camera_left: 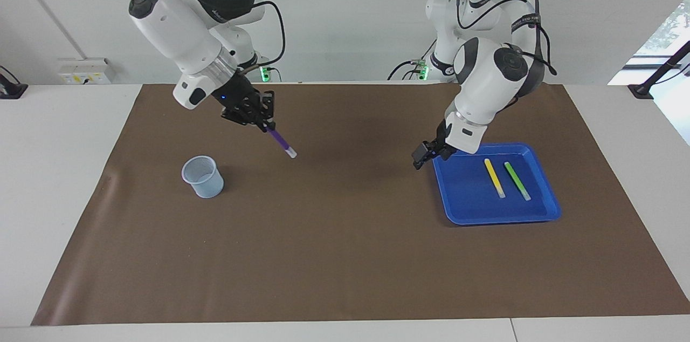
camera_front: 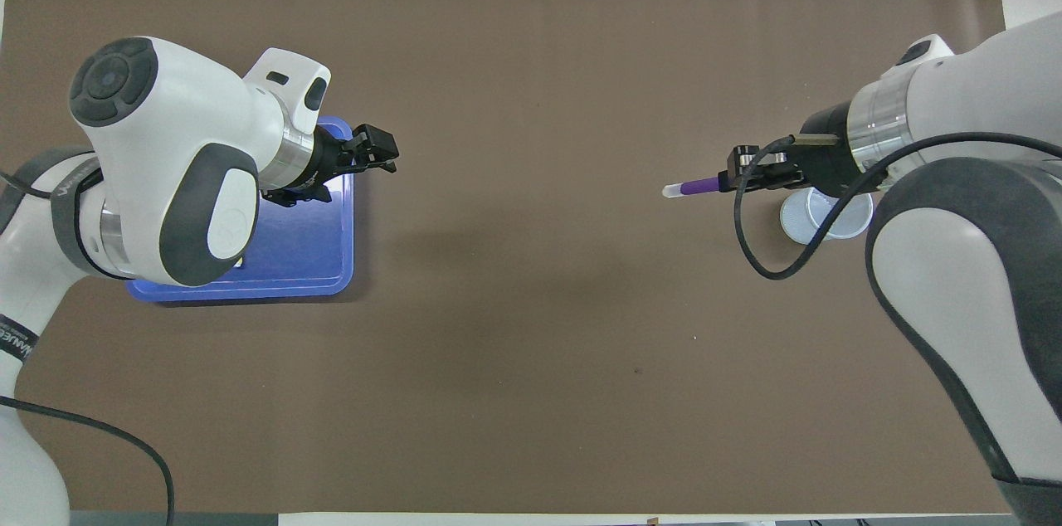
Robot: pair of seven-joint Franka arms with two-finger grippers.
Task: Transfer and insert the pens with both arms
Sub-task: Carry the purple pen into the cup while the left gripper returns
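Facing view used for clock directions.

Right gripper [camera_left: 265, 122]: clamped on the coloured end of the purple pen [camera_left: 282, 142], raised over the brown mat [camera_left: 345, 255] at about 2 o'clock of the mesh cup [camera_left: 203, 176]. Pen tilted, whitish tip lowest and pointing toward 5 o'clock. Not yet over the cup mouth.

Left gripper [camera_left: 423, 156]: jaws apart, nothing between them, hanging over the 10 o'clock corner of the blue tray [camera_left: 498, 219]. Yellow pen [camera_left: 494, 177] and green pen [camera_left: 517, 180] lying in the tray, side by side, near each other but not touching.

Judged stage: handover done, insertion of the first pen pending.

Possible failures, as judged:
- Striking the cup rim with the slanted tip if lowered at this tilt. Small and probably light cup, so likely to slide or topple rather than resist.
- Releasing too high or too slanted: pen bouncing out, or leaning on the rim and tipping the cup.
- Slipping or pivoting within the grip, given the hold at one end only and the long free length below.
- At the tray: nudging the green pen while closing on the yellow one, owing to the narrow gap. Rolling away of either pen on the smooth tray floor, or shifting of the tray itself if pressed at its wall.
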